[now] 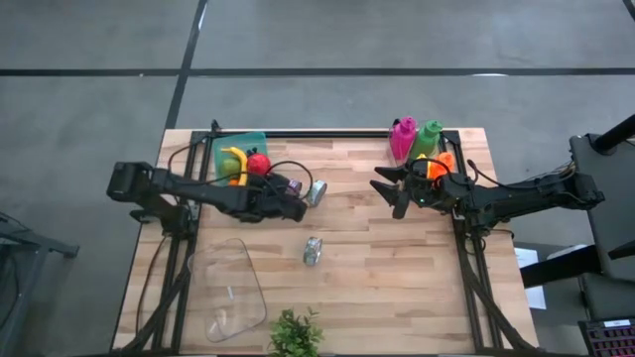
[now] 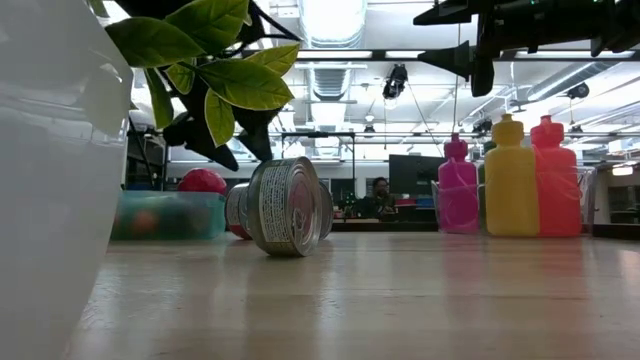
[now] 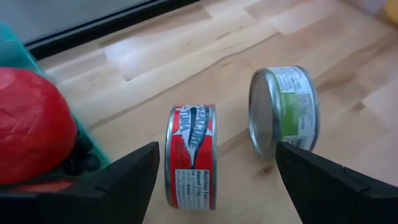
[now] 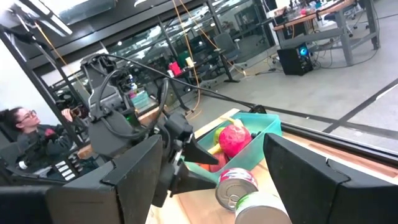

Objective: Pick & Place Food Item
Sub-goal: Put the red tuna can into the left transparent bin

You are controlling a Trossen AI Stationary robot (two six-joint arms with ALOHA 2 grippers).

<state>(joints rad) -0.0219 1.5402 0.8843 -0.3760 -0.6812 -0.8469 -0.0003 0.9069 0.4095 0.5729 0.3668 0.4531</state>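
Left tool [image 3: 214, 180] wide open, empty, straddling red can [image 3: 191, 155] on its side; could easily roll off.

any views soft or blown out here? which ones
Low view: the white container and plant leaves up close are out of focus, ceiling lights overexposed. Left wrist view: the red-labelled can is soft. Right wrist view: near cans blurred. High view: even light, no glare.

Red-labelled can [image 3: 190, 155] on its side beside green-labelled can [image 3: 284, 111]; third can [image 1: 313, 250] mid-table.
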